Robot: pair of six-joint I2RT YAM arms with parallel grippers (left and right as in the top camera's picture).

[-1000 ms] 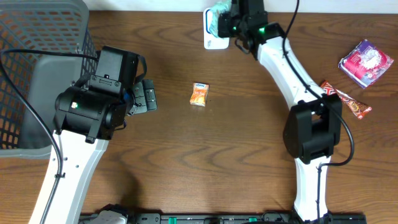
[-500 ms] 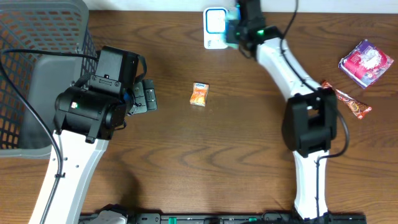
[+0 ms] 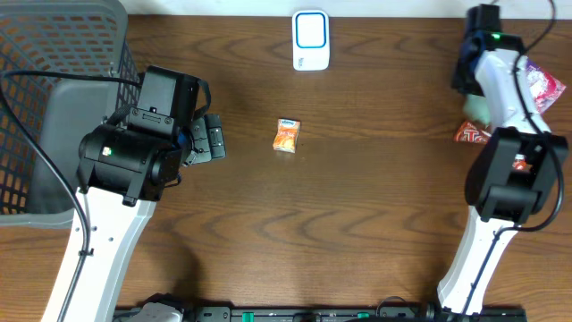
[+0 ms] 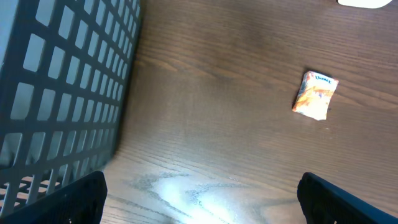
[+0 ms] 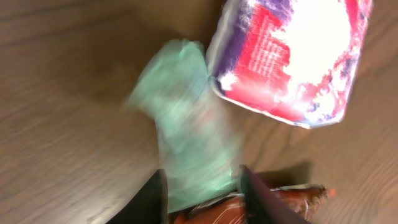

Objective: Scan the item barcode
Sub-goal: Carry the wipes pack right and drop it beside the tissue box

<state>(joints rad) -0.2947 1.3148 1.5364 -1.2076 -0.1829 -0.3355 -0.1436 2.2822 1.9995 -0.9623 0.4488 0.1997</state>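
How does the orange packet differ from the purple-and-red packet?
The orange packet is smaller than the purple-and-red packet. The orange packet lies alone mid-table; the purple-and-red packet sits at the right edge, beside a pale green item. Both rest on the wooden table.

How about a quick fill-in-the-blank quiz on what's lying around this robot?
1. The small packet in the middle is ___.
2. The basket stands on the robot's ___ side.
3. The blurry bag between the right gripper's fingers is pale ___.
4. The left gripper's fingers stand wide ___.
Missing words: orange, left, green, open.
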